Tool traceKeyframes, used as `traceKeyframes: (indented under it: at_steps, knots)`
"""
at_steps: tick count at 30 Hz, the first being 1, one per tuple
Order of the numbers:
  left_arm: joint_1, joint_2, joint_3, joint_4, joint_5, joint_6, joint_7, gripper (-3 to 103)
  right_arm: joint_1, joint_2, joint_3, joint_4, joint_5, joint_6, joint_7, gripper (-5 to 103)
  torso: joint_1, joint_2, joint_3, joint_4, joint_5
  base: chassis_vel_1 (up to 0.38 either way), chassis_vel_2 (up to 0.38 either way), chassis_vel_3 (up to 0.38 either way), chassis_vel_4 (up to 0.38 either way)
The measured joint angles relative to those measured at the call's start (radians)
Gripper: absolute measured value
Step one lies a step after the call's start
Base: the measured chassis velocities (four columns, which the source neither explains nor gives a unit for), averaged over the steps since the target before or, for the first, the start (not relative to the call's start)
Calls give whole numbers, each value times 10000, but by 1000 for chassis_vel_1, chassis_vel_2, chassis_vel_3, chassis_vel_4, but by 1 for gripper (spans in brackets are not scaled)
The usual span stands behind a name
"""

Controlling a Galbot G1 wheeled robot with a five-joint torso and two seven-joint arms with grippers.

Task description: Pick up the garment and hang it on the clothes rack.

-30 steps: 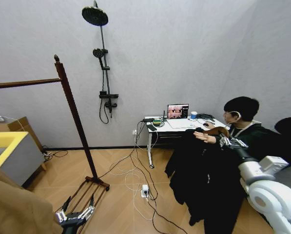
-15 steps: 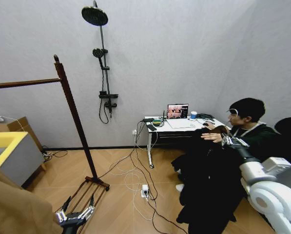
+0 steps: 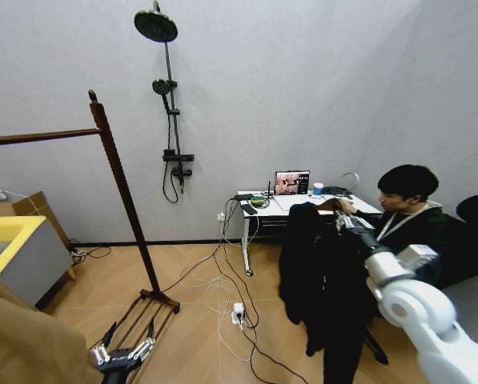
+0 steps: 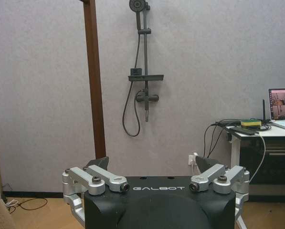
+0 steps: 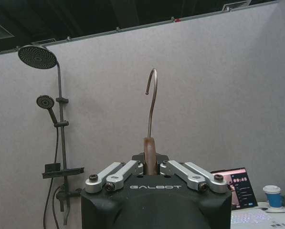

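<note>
**A:** Right side of the head view — the right gripper [image 3: 344, 218] is up at mid-height, and the black coat [image 3: 312, 268] hangs from it in long dark folds toward the floor.

**B:** How's the grip?

**A:** Look at the right wrist view: the fingers [image 5: 128, 169] are pressed together on the neck of the wooden hanger [image 5: 149, 151], and its metal hook [image 5: 152, 98] stands upright above them against the grey wall.

**B:** And the coat's place in the room?

**A:** Lower right of centre in the head view, just in front of the white surface [image 3: 299, 206] that carries an open laptop [image 3: 292, 182]. A seated person is just beside it at the right edge.

**B:** The clothes rack?

**A:** Well apart, on the left — the clothes rack [image 3: 123, 190] leans its dark reddish post across the left third, top bar running off the left edge, slatted base on the wood floor.

**B:** Left arm?

**A:** Low at the bottom left, the left gripper [image 3: 123, 352] near that base; in the left wrist view its fingers [image 4: 98, 164] are spread apart on nothing. A black shower stand [image 3: 168, 96] stands on the wall, upper centre-left.
</note>
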Motion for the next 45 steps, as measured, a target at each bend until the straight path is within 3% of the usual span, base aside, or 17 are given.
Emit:
traceKeyframes:
  at_steps: [11,21,28,45]
  knots:
    - [0,0,1,0,0,0,0,100,1540,400,-1952,-822,-368,69,-8,10,1,0,1,3,-1,0,0,0,0]
    - [0,0,0,0,0,0,0,100,1047,26,-1135,1085,250,-808,-139,10,-2,2,-2,-2,-2,83,77,69,82]
    - [0,0,1,0,0,0,0,100,1262,-234,-1116,1350,594,-981,-62,10,-1,2,-2,-1,0,124,114,117,117]
    - [0,0,0,0,0,0,0,100,3284,-629,-2287,742,933,-1068,0,10,-1,2,-1,0,0,128,131,132,123]
